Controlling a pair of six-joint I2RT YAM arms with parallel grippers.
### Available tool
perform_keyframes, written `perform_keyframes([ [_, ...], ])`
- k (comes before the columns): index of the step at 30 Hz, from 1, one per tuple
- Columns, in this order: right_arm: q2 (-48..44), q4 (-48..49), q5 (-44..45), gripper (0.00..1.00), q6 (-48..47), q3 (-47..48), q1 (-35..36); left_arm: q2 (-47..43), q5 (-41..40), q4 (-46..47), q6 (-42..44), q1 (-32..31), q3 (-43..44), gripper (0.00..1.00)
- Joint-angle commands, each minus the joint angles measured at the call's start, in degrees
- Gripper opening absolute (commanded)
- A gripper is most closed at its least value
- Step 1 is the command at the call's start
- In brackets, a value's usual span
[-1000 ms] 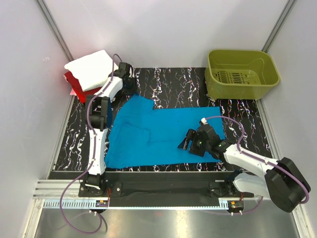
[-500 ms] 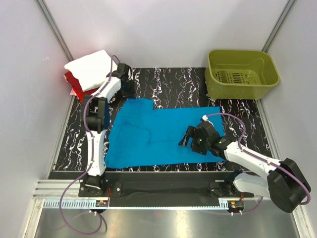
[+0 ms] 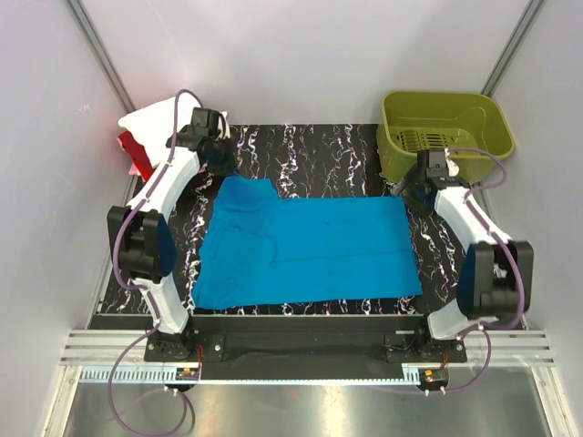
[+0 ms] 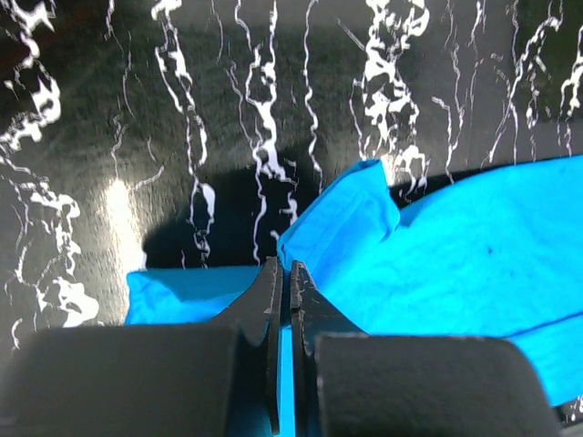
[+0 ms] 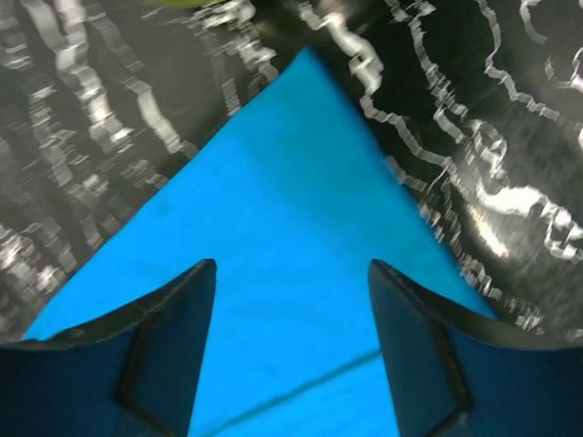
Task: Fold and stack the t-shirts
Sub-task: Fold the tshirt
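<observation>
The turquoise-blue t-shirt (image 3: 310, 246) lies spread flat on the black marbled mat. My left gripper (image 3: 222, 168) is at its far left corner; in the left wrist view the gripper (image 4: 283, 266) is shut on the shirt's edge (image 4: 337, 228), which is raised off the mat with a shadow under it. My right gripper (image 3: 408, 191) is open above the shirt's far right corner (image 5: 305, 137), its gripper (image 5: 291, 264) empty. The folded white t-shirt (image 3: 150, 123) lies on the red t-shirt (image 3: 127, 147) at the far left.
The olive-green basket (image 3: 437, 94) stands at the far right corner, just behind the right wrist. Grey walls close in the mat (image 3: 328, 150) on the left, back and right. A metal rail runs along the near edge.
The right arm has swung from the near-middle of the blue shirt out to its far right corner. The left arm has shifted left at the far left corner.
</observation>
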Motion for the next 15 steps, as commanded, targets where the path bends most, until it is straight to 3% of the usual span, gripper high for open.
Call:
perform_keyframes([
  [1,6.1,-1.7,-0.6,0.71,-4.2,4.4,-3.0,-1.5,1.4,-0.5,-0.1,-0.4,-2.1,0.0],
  [9,19.3,9.7,-7.0,0.58,-5.3,7.4,-8.4,-2.7,2.1,-0.9,1.0,-0.5,-3.5,0.0],
  [15,25.4,14.3,-10.5,0.56,-6.1,10.6,-8.7,-2.2,2.2,-0.5,1.7,-0.5,-4.4,0.0],
])
